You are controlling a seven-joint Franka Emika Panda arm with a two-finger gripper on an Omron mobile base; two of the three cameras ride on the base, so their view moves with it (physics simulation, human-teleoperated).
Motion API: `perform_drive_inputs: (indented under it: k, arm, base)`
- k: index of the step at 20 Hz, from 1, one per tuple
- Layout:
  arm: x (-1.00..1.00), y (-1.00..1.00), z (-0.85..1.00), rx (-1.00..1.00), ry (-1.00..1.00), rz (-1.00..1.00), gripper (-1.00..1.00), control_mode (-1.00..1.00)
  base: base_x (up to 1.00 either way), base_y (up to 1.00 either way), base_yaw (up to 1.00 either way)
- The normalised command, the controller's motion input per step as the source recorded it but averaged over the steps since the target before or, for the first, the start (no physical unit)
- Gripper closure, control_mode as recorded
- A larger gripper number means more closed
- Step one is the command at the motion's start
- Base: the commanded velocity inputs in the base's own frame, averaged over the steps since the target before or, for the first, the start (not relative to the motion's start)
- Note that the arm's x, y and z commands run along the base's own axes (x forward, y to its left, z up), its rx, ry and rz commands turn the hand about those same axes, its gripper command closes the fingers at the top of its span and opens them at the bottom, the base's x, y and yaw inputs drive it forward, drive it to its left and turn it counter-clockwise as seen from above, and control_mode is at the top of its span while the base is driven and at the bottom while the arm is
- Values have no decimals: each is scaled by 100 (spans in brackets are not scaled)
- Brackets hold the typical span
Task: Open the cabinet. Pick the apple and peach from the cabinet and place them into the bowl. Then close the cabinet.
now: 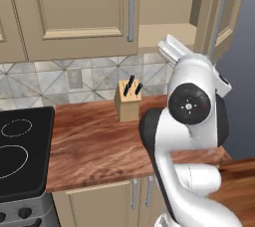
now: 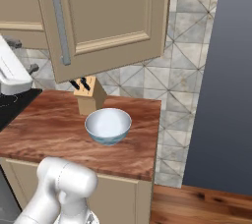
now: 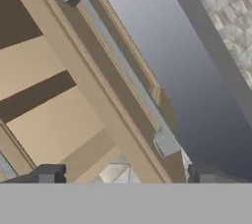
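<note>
While door: the right door (image 2: 106, 19) of the cabinet (image 1: 74, 7) hung swung out over the counter (image 1: 94, 146), left door shut
Gripper (image 3: 123, 174): jaws wide apart, holding nothing, just beside the open door's bar handle (image 3: 118, 66)
Handling: door looked stiff, hinged and light; best taken by the handle's middle
Axis: handle ran upright, top to bottom
Bowl (image 2: 108, 126): sat upright beside the knife block (image 2: 88, 95)
Fruit: could not be seen
</note>
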Motion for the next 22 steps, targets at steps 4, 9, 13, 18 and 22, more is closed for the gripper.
perform_drive_inputs:
  k: [4, 9, 13, 18, 22]
  arm:
    - [89, 0, -21, -2, 4, -11, -100, -100]
    - [62, -33, -14, 0, 11, -26, -100, -100]
    - [34, -86, -16, 0, 20, -40, -100, -100]
    - [3, -100, -17, 0, 26, -41, -100, -100]
    - [0, -100, -30, 0, 19, -36, -100, -100]
  base:
    - [0, 0, 0]
    - [0, 0, 0]
    - [0, 0, 0]
    - [0, 0, 0]
    - [0, 0, 0]
